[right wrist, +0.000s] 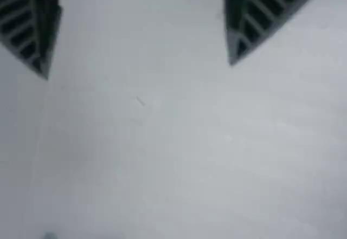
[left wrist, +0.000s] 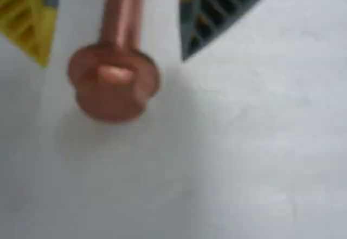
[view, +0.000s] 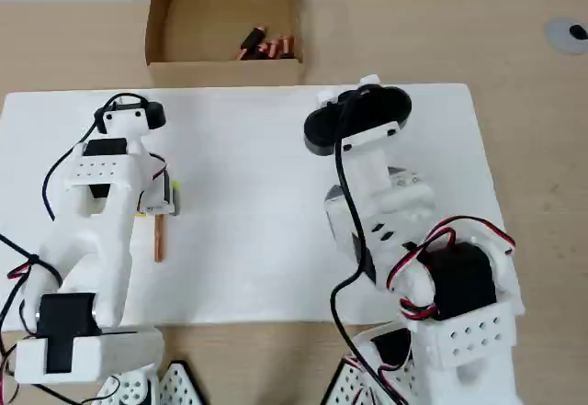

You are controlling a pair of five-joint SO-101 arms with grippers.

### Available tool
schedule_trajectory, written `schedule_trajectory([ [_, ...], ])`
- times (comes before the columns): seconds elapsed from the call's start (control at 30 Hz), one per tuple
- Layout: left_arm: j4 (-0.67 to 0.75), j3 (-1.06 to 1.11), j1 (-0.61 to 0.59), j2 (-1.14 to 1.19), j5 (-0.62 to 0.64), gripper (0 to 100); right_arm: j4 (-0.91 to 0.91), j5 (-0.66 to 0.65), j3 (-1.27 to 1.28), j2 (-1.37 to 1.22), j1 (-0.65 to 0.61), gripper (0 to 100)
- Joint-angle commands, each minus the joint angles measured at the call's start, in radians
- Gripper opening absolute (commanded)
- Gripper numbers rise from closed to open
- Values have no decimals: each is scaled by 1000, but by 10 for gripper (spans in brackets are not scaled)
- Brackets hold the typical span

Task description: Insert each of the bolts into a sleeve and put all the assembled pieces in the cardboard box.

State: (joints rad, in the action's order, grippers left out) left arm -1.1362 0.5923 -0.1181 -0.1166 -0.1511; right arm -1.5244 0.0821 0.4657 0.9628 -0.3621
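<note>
Evidently the step in hand is picking up a loose bolt [left wrist: 115, 82], which lies flat on the white mat [view: 257, 203], well short of the cardboard box [view: 158, 19] on the arms' side of it; several assembled pieces [view: 268, 45] already sit inside that box. The left gripper [left wrist: 114, 60] straddles the bolt's shaft with its jaws spread, a gap showing on each side, so nothing is clamped yet. Next, I judge, it must close squarely on the shaft and lift. The right gripper [right wrist: 139, 69], likewise short of the box, hangs wide apart over bare mat, holding nothing
</note>
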Motion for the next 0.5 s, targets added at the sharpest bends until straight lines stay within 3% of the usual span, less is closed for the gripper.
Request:
schedule_trajectory([
  [0.0, 11, -37, 5, -2, 5, 163, -5, 5, -5, 12, 22, 253],
  [0.47, 172, 130, 3, -4, 5, 160, -9, 3, -7, 12, 22, 253],
])
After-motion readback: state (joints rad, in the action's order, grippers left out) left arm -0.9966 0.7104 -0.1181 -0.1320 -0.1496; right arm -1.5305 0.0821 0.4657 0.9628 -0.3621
